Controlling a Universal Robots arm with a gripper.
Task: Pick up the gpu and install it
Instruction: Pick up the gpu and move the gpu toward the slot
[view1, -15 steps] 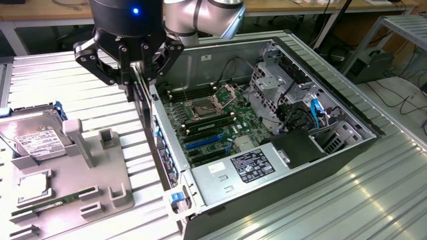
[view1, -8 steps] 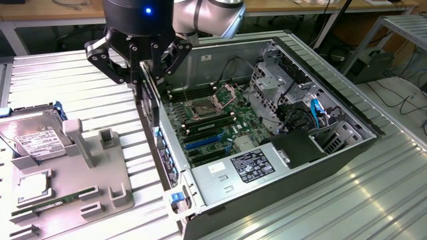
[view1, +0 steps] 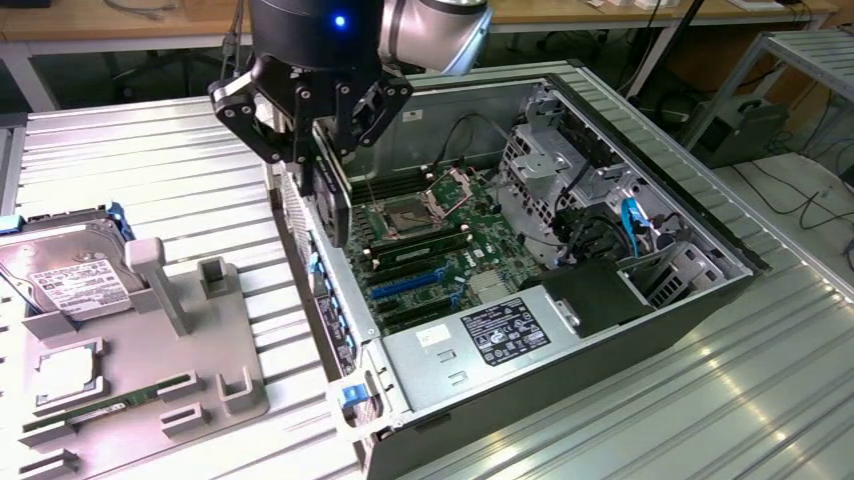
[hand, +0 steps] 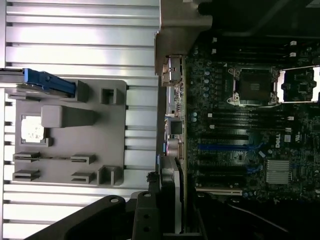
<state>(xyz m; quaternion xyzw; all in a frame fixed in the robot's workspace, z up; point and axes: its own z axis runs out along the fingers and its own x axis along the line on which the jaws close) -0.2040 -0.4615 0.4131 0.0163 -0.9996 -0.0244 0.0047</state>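
Note:
My gripper (view1: 320, 158) hangs over the rear wall of the open computer case (view1: 694, 215), on the exterior view's left side of the case. It is shut on the gpu (view1: 335, 205), a dark flat card held on edge and pointing down toward the motherboard (view1: 441, 245). In the wrist view the gpu (hand: 170, 192) shows its silver bracket between the black fingers (hand: 145, 215), beside the case wall. The blue expansion slots (view1: 407, 285) lie below and nearer the camera; in the wrist view the blue expansion slots (hand: 227, 147) are on the board.
A grey holder tray (view1: 200, 350) sits on the ribbed metal table at the exterior view's left, carrying a hard drive (view1: 67, 275), a processor chip (view1: 64, 372) and a thin RAM stick (view1: 94, 412). The power supply (view1: 487, 335) fills the case's near end. The CPU socket (view1: 400, 212) stands open.

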